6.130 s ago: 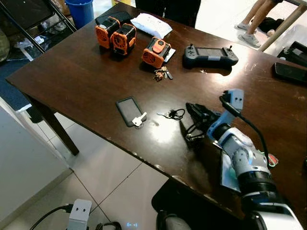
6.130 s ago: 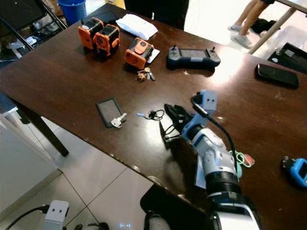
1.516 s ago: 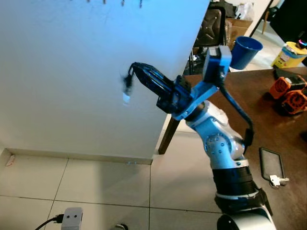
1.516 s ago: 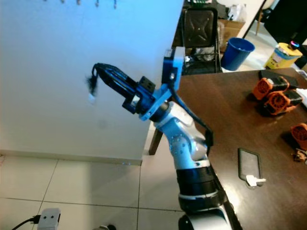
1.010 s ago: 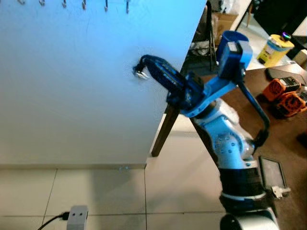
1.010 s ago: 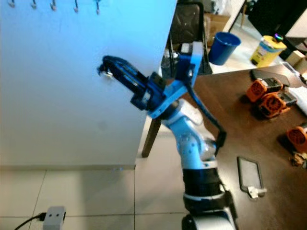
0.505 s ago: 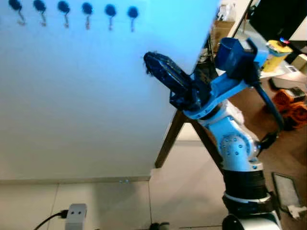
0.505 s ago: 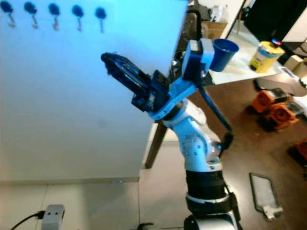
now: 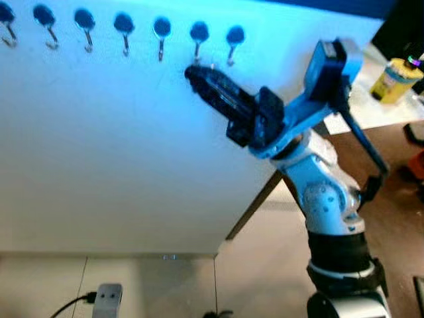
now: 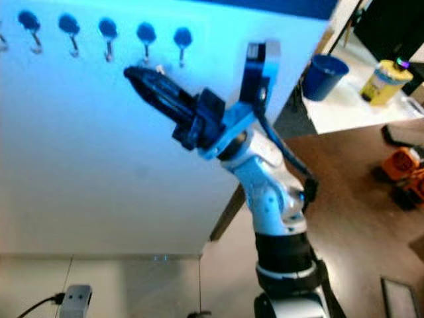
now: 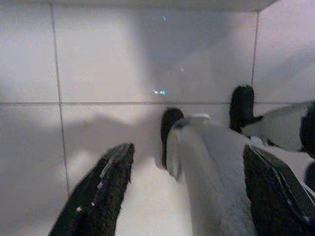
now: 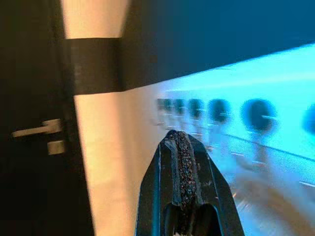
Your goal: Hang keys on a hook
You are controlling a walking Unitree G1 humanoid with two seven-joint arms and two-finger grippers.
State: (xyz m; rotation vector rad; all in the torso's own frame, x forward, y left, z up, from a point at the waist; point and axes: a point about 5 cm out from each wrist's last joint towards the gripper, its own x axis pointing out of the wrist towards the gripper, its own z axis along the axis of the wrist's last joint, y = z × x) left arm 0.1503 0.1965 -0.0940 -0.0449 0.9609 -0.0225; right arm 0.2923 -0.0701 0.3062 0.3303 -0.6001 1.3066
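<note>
A row of several hooks (image 9: 161, 30) on dark round bases runs along the top of the white wall. My right gripper (image 9: 191, 71) is raised to that row. Its tip is just under the hook second from the right (image 9: 198, 33). In the right wrist view the two black fingers (image 12: 183, 162) are pressed together. A small pale bit of the keys (image 10: 159, 68) shows at the fingertips, and the rest of the keys is hidden. My left gripper (image 11: 182, 196) hangs low over the tiled floor with its fingers (image 11: 106, 187) wide apart and nothing between them.
The dark wooden table (image 9: 397, 192) lies to the right behind my right arm. A blue bucket (image 10: 322, 76) and a yellow container (image 9: 391, 78) stand beyond it. The white camera on my left arm is above the floor tiles.
The camera has tilted up and turned toward the wall. My right gripper has risen from mid-wall to the hook row. The keys no longer dangle clearly below the tips.
</note>
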